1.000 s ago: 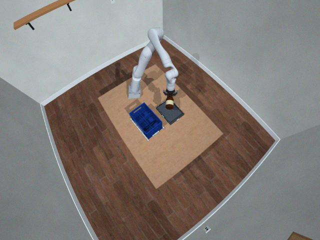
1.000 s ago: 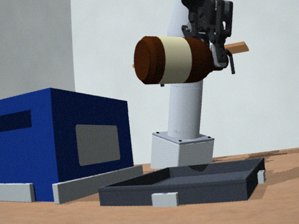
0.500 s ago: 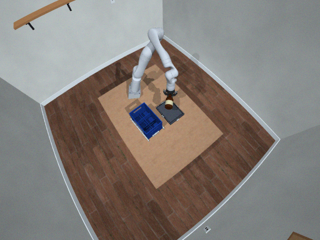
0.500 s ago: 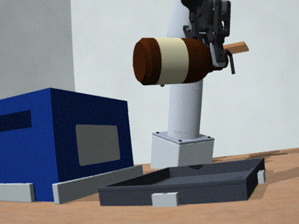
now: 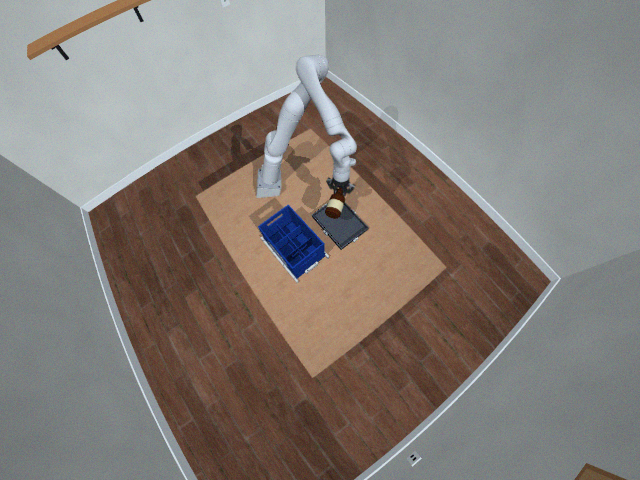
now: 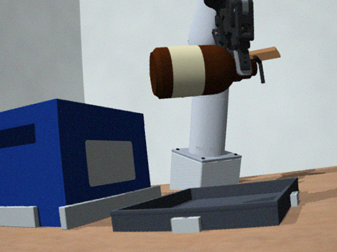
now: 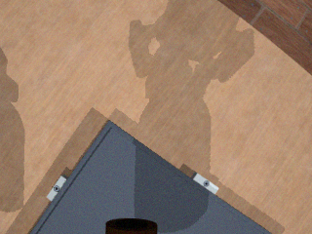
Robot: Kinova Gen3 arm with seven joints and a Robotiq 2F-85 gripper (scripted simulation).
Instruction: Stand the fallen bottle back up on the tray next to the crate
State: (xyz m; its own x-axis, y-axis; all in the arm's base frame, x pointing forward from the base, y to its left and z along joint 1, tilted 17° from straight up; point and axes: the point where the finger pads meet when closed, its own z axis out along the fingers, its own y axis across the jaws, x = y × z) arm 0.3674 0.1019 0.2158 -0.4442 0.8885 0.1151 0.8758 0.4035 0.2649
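Observation:
The brown bottle (image 5: 334,205) (image 6: 188,70) with a cream label hangs in the air, lying nearly level, its neck at the gripper and its base pointing away to the left in the exterior view. My gripper (image 5: 339,190) (image 6: 243,65) is shut on the bottle's neck, well above the dark grey tray (image 5: 343,230) (image 6: 144,219) (image 7: 88,197). The tray stands flat and nothing stands on it. In the wrist view only a dark brown end of the bottle (image 7: 132,228) shows at the bottom edge; the fingers are out of that view.
The blue crate (image 5: 310,264) (image 6: 20,176) with several compartments stands beside the tray, lower than the held bottle. Pale grey blocks sit along the sides of crate and tray. The robot base (image 5: 268,189) (image 6: 202,169) stands behind them.

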